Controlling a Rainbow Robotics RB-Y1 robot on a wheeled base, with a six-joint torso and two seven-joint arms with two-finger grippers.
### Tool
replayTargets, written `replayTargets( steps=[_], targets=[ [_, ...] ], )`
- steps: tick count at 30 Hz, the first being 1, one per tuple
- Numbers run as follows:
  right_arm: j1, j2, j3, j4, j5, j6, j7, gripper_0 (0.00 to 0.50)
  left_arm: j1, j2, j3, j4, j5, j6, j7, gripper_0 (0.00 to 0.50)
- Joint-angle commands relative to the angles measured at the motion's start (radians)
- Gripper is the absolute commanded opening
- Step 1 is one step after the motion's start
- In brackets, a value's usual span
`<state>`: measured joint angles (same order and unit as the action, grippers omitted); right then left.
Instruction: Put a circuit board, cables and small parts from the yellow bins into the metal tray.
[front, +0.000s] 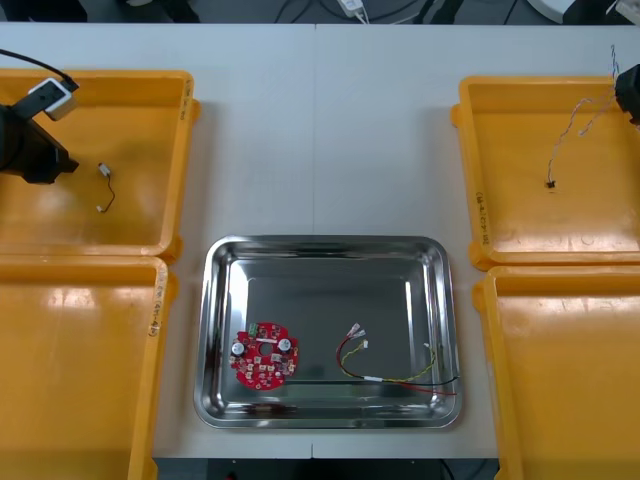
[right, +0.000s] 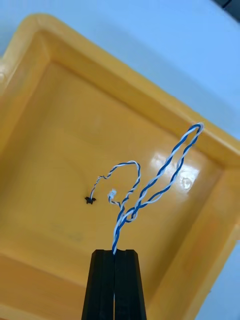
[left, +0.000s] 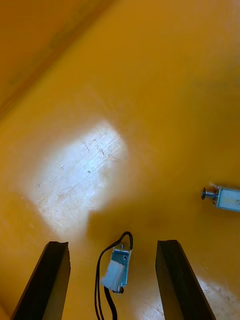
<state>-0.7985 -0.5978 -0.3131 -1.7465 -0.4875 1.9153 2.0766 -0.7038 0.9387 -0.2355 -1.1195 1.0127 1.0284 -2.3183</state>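
My right gripper (right: 115, 256) is shut on a twisted blue and white cable (right: 165, 170), held up over the far right yellow bin (right: 55, 130); the cable's black end (right: 90, 200) dangles near the bin floor. In the front view that gripper (front: 630, 95) is at the right edge with the cable (front: 565, 140) hanging from it. My left gripper (left: 111, 245) stands open low in the far left bin (front: 185, 150), a small metal part (left: 117, 269) with a black cable between its fingers. The metal tray (front: 225, 300) holds a red circuit board (front: 264, 357) and a red and yellow cable (front: 390, 372).
A second small metal part (left: 227, 196) lies beyond my left gripper's finger. Another small part with a short cable (front: 103, 185) lies mid-bin in the front view. Two near yellow bins (front: 80, 380) (front: 570, 380) flank the tray.
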Motion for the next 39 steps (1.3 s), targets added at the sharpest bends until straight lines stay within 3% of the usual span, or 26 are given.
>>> replayTargets(
  steps=[1,8,14,25,26,27,28,33,39],
  targets=[
    [-0.007,-0.062,-0.035,-0.088,-0.025,0.005,0.011,0.0,0.027,-0.001,-0.018,-0.005,-0.009,-0.024,-0.081,0.5],
    [-0.007,-0.073,-0.055,-0.165,-0.068,0.005,0.0,0.0,0.038,-0.003,-0.019,-0.005,-0.002,-0.025,-0.081,0.5],
    [-0.007,-0.1,-0.055,-0.203,-0.189,0.005,-0.027,0.0,0.038,-0.003,-0.019,-0.005,0.0,-0.027,-0.081,0.5],
    [-0.028,-0.175,0.029,-0.301,-0.579,0.005,-0.303,0.0,0.041,-0.02,-0.019,0.01,0.012,-0.047,-0.079,0.493],
    [-0.034,-0.18,0.037,-0.311,-0.617,0.005,-0.339,0.0,0.041,-0.02,-0.019,0.015,0.018,-0.047,-0.079,0.331],
    [-0.041,-0.183,0.04,-0.318,-0.655,0.005,-0.369,0.0,0.041,-0.02,-0.021,0.021,0.027,-0.048,-0.081,0.081],
    [-0.044,-0.186,0.042,-0.321,-0.675,0.005,-0.386,0.0,0.041,-0.02,-0.025,0.023,0.03,-0.051,-0.082,0.001],
    [-0.07,-0.188,0.046,-0.33,-0.827,0.005,-0.504,0.0,0.041,-0.02,-0.07,0.044,0.058,-0.116,-0.081,0.0],
    [-0.097,-0.189,0.112,-0.412,-0.938,0.005,-0.589,0.0,0.041,-0.018,-0.073,0.053,0.083,-0.123,-0.082,0.0]
  ],
)
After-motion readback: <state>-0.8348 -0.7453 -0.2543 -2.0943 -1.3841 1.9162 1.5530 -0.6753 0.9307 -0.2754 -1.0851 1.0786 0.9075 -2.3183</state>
